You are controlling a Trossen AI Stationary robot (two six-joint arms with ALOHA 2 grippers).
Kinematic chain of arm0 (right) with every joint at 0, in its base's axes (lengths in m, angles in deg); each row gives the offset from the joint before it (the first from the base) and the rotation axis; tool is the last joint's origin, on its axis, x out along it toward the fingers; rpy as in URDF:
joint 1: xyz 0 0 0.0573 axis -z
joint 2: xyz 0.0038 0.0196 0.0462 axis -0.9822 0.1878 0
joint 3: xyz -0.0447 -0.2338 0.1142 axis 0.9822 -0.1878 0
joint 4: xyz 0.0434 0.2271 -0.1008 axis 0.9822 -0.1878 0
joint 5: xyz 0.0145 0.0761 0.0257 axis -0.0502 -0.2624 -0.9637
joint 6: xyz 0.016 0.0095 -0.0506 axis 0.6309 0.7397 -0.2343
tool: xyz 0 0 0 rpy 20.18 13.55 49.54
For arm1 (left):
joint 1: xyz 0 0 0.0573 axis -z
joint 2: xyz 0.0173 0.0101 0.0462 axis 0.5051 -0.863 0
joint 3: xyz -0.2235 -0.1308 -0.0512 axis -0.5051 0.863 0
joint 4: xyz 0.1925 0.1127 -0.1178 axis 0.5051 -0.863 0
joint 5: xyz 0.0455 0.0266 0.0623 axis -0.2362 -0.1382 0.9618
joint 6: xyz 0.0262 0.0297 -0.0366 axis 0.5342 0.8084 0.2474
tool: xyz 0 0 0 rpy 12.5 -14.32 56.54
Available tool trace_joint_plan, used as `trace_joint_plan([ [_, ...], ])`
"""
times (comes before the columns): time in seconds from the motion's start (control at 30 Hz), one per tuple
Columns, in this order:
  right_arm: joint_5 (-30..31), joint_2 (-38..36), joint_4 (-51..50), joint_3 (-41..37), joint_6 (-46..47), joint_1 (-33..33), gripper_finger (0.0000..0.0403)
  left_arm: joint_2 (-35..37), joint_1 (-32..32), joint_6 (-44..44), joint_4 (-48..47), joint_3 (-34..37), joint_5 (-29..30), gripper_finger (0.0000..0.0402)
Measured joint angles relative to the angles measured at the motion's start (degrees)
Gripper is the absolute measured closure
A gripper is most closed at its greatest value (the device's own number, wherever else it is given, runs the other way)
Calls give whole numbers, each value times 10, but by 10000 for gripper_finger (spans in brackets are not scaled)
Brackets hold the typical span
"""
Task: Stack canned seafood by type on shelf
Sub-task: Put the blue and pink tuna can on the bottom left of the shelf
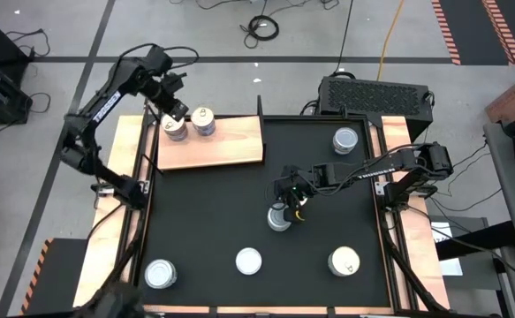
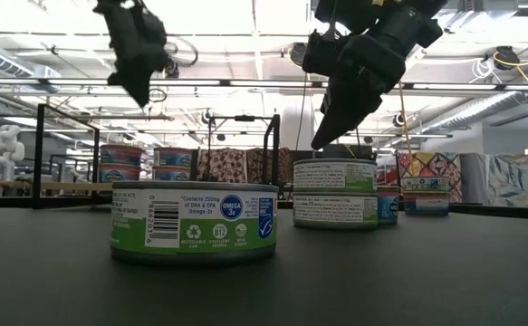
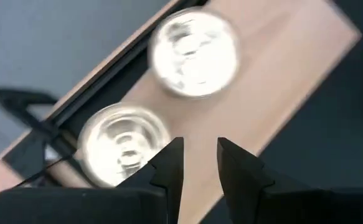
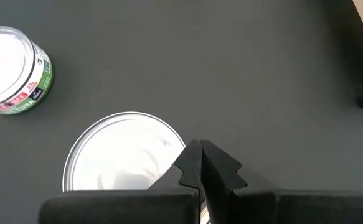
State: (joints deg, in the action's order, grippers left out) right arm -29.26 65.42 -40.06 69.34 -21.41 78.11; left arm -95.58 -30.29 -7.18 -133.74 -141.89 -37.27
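The shelf (image 1: 222,146) is a pale wooden board at the table's far left. Two silvery-topped cans (image 1: 176,128) (image 1: 203,121) stand on it side by side, also seen as cans (image 3: 124,143) (image 3: 195,53) in the left wrist view. My left gripper (image 3: 200,162) hangs open above them with nothing between its fingers. My right gripper (image 4: 201,167) is shut over the rim of a pale-topped can (image 4: 119,152) at mid-table. In the low view that can tops a stack of two (image 2: 334,192), and the fingertips stand a little above it.
Loose cans stand on the black mat: one at the far right (image 1: 345,140) and three along the near edge (image 1: 160,274) (image 1: 248,261) (image 1: 344,261). A black box (image 1: 376,93) sits beyond the table's far right corner.
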Motion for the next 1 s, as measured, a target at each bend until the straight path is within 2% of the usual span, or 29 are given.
trace_joint_plan([
  [0.13, 0, 0, 0, 0, 26, 0, 403, 41, 79, -7, 4, 7, -1, 304],
  [0.33, 1, 0, 0, 0, 53, -5, 403, 93, 240, -48, 20, 24, -3, 304],
  [0.47, 2, 0, 0, 0, 67, -14, 403, 138, 349, -63, 86, 84, -3, 304],
  [0.67, 4, 0, 1, 0, 89, -39, 403, 207, 477, -135, 269, 249, -1, 304],
  [0.83, 4, 0, 1, 0, 117, -57, 403, 232, 574, -193, 445, 378, -1, 304],
  [1.0, 10, 0, 6, 0, 140, -69, 403, 227, 666, -210, 626, 438, 9, 304],
])
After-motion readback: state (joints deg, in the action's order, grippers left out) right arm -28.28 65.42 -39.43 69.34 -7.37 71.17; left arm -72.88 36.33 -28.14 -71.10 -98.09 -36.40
